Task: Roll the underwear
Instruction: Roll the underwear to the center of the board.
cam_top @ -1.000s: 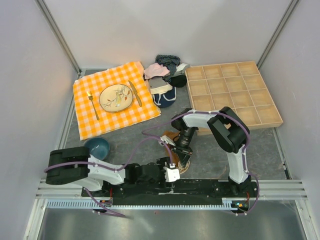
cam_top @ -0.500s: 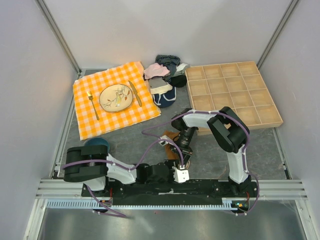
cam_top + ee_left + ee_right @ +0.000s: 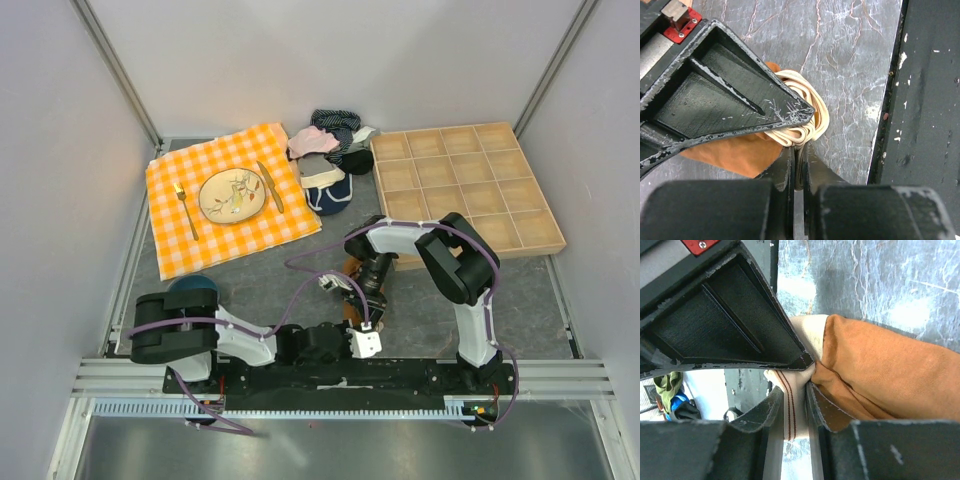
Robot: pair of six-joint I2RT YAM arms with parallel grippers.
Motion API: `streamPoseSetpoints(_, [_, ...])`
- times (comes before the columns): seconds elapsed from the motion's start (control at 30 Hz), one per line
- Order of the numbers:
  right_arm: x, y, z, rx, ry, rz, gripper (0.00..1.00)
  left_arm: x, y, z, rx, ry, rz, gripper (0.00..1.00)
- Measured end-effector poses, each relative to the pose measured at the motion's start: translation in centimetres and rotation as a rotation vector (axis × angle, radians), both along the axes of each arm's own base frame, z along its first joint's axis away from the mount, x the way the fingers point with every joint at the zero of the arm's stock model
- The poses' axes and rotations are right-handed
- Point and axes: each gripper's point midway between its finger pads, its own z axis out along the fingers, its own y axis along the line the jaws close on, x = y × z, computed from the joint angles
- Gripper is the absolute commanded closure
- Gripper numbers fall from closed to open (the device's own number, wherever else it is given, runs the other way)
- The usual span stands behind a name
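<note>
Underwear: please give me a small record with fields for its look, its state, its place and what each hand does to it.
item: underwear, rust-brown with cream waistband
state: bunched, waistband folded in layers
place: on the grey table, by its near edge
left hand: shut, pinching the waistband edge
right hand: closed on the waistband

The underwear (image 3: pixel 880 370) is rust-orange, and its waistband (image 3: pixel 789 410) is cream with two thin dark-red stripes. The table (image 3: pixel 530 300) is grey, marbled with white veins. At ten o'clock an orange-and-white checked cloth (image 3: pixel 200 245) carries a cream plate (image 3: pixel 209 200) with a leafy pattern. At eight o'clock is a dark teal bowl (image 3: pixel 195 292), and at two o'clock a pale wooden tray (image 3: pixel 465 185). The arms (image 3: pixel 480 325) are white and black, with purple cables.
</note>
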Motion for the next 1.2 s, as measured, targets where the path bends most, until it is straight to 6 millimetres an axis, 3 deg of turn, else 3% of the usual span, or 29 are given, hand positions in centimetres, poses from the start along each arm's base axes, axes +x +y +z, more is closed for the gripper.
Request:
streamPoseSetpoints(0.23, [0.1, -0.1, 0.1, 0.0, -0.001, -0.002, 0.6, 0.2, 0.0, 0.2, -0.054, 0.197, 0.039, 0.98])
streamPoseSetpoints(0.43, [1.2, 0.3, 0.7, 0.044, -0.073, -0.002, 0.5, 1.8, 1.0, 0.6, -0.097, 0.338, 0.115, 0.98])
streamPoseSetpoints(0.6, [3.3, 0.0, 1.1, 0.056, -0.164, -0.02, 0.43, 2.5, 1.6, 0.7, -0.117, 0.426, 0.154, 0.99])
streamPoseSetpoints(0.97, [8.8, -3.1, 4.0, 0.055, -0.341, -0.158, 0.41, 3.7, 2.7, 0.7, -0.166, 0.658, 0.209, 0.98])
streamPoseSetpoints(1.07, [9.9, -3.8, 5.2, 0.074, -0.406, -0.181, 0.32, 4.4, 2.8, 0.6, -0.184, 0.752, 0.235, 0.98])
streamPoseSetpoints(1.13, [10.6, -3.8, 6.4, 0.107, -0.476, -0.182, 0.07, 5.0, 2.9, 0.6, -0.2, 0.82, 0.255, 0.98])
streamPoseSetpoints(1.2, [10.9, -3.6, 7.8, 0.164, -0.562, -0.18, 0.02, 5.7, 3.0, 0.5, -0.212, 0.898, 0.274, 0.98])
